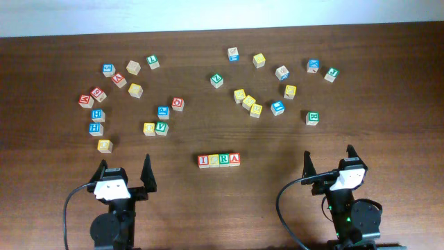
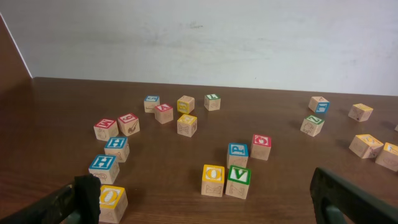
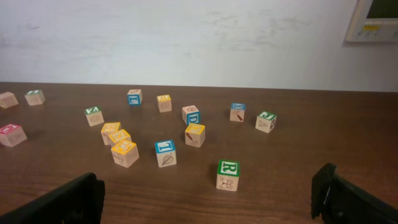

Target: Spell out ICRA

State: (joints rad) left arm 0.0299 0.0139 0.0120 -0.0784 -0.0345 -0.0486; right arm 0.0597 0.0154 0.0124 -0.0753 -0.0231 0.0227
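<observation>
Row of four small wooden letter cubes [image 1: 218, 160] reading ICRA sits near-centre on brown desk [image 1: 208, 208]. We note left fingers [image 1: 148, 173] and right fingers [image 1: 306, 167] spread wide, empty, parked either side; spelling looks done.

Open tabletop [image 1: 182, 182] flanking ICRA row [image 1: 219, 160], scattered cubes [image 1: 248, 102] crowding far half, yellow cube [image 1: 104, 145] before left tool [image 1: 125, 163]

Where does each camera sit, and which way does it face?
Overhead: above the table, looking down at a forward slant on cubes and the ICRA row; left gripper and right gripper at the bottom edge.
Left wrist: on the left arm, low, facing forward over cubes to the wall; own fingers at bottom corners.
Right wrist: likewise on the right arm; own fingers at bottom corners.
Shared: loose green R cube, right wrist and overhead.
</observation>
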